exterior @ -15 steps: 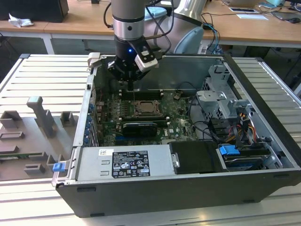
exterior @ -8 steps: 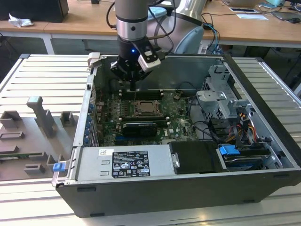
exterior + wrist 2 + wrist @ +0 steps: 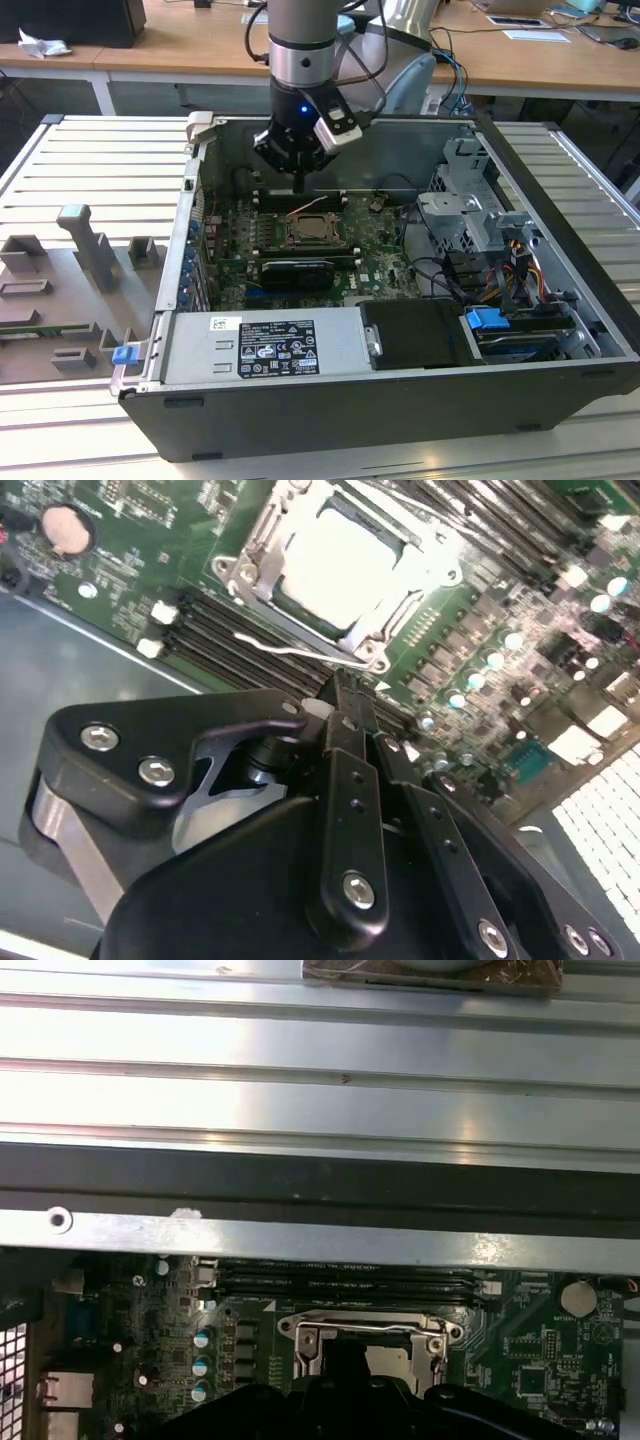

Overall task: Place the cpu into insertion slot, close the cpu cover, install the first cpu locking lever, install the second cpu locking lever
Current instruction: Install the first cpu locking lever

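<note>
The cpu (image 3: pixel 313 229) lies flat in its socket on the green motherboard, its pale metal top bright in the second wrist view (image 3: pixel 335 560). The cpu cover (image 3: pixel 255 565) lies down around it as a silvery frame, also seen in the first wrist view (image 3: pixel 365 1318). A thin wire locking lever (image 3: pixel 285 650) runs along the socket's side nearest my fingers and sticks up in the exterior view (image 3: pixel 303 208). My gripper (image 3: pixel 298 183) hangs just above the socket's far edge, fingers shut and empty (image 3: pixel 345 695), tips right by that lever.
The open computer case holds a labelled power supply (image 3: pixel 265 345) at the front, a metal drive cage (image 3: pixel 470 215) and cables (image 3: pixel 500 270) on the exterior view's right, and a long black card (image 3: pixel 292 272) near the socket. Grey fixtures (image 3: pixel 85 250) stand outside on the slatted table.
</note>
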You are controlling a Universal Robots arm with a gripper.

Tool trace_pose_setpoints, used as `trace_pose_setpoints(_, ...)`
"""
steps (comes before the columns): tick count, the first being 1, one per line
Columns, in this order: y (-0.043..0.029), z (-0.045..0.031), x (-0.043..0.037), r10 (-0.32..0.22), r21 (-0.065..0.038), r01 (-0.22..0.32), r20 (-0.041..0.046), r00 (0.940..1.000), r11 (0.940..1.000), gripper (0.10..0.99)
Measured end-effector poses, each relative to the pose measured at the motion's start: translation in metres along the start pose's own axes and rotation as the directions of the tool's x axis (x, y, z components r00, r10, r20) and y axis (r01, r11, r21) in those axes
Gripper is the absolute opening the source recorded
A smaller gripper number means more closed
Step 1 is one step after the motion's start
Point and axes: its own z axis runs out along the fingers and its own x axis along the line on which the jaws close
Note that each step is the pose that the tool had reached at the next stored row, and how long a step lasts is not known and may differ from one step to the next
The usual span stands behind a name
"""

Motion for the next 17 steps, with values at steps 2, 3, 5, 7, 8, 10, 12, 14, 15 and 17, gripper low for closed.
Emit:
trace_pose_setpoints(2, -0.0013, 0.002, -0.0028, 0.002, -0.038, -0.002, 0.0018, 1.0, 0.9993, 0.106)
trace_pose_setpoints(3, -0.0022, 0.0046, -0.0034, 0.003, -0.04, -0.003, 0.0017, 1.0, 0.9992, 0.106)
trace_pose_setpoints(5, -0.0027, 0.0081, -0.0042, 0.003, -0.041, -0.003, 0.0017, 1.0, 0.9992, 0.106)
trace_pose_setpoints(7, -0.0029, 0.0121, -0.005, 0.003, -0.042, -0.003, 0.0017, 1.0, 0.9991, 0.106)
trace_pose_setpoints(8, -0.003, 0.0145, -0.0056, 0.003, -0.044, -0.003, 0.0018, 1.0, 0.999, 0.106)
trace_pose_setpoints(10, -0.0033, 0.0172, -0.0082, 0.0, -0.047, 0.0, 0.0018, 1.0, 0.9989, 0.106)
trace_pose_setpoints(12, -0.0036, 0.0211, -0.0135, -0.013, -0.047, 0.013, 0.0011, 0.9999, 0.9988, 0.106)
trace_pose_setpoints(14, -0.0029, 0.0245, -0.0157, -0.013, -0.047, 0.013, 0.0011, 0.9999, 0.9988, 0.106)
trace_pose_setpoints(15, -0.0027, 0.0256, -0.0161, -0.013, -0.047, 0.013, 0.0012, 0.9999, 0.9988, 0.106)
trace_pose_setpoints(17, -0.0022, 0.0279, -0.0176, -0.014, -0.047, 0.014, 0.0012, 0.9999, 0.9988, 0.106)
